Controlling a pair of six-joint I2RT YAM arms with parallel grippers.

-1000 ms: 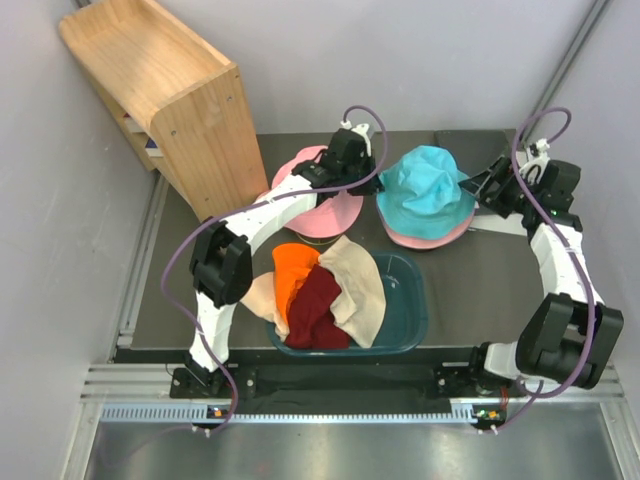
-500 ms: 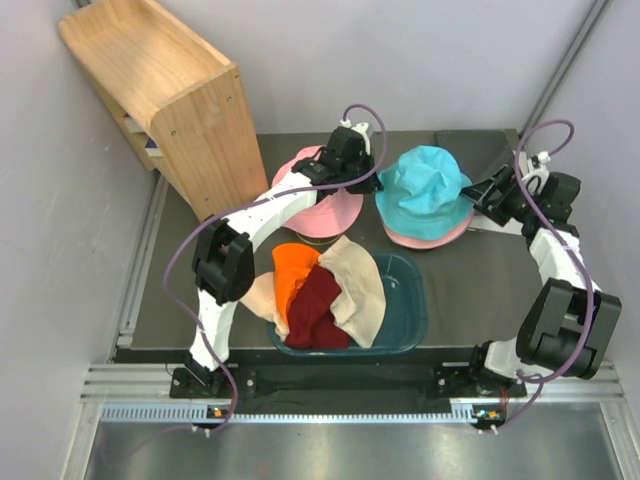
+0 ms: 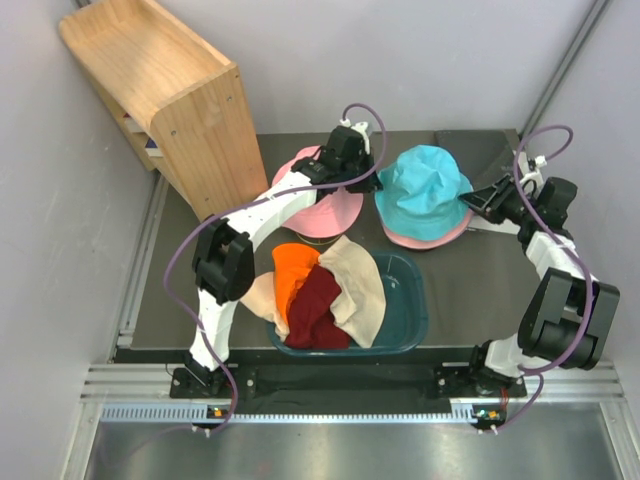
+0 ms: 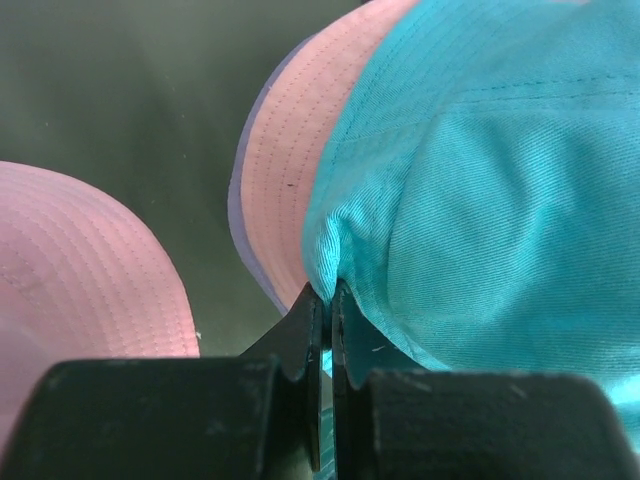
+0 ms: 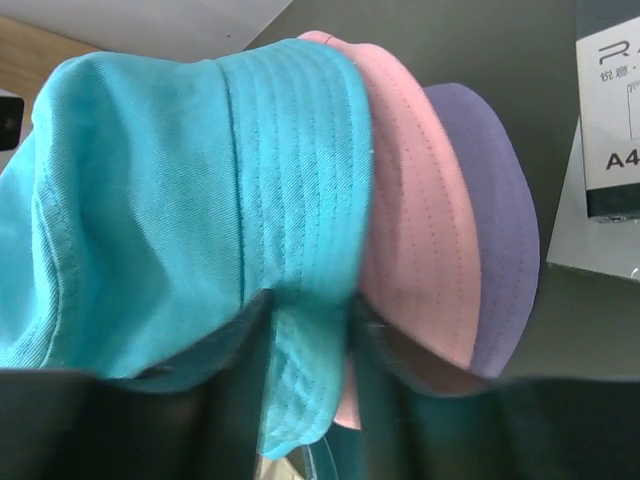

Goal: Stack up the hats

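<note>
Right claw point(image 5: 308, 305) shifted nearer | it and left claw point(image 4: 322, 292) seemingly pinch teal hat point(image 3: 425, 190) brim | crown up, widest left-right

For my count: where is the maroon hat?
Top view: the maroon hat lies in the teal tub, between the orange hat and the beige hat.
</note>
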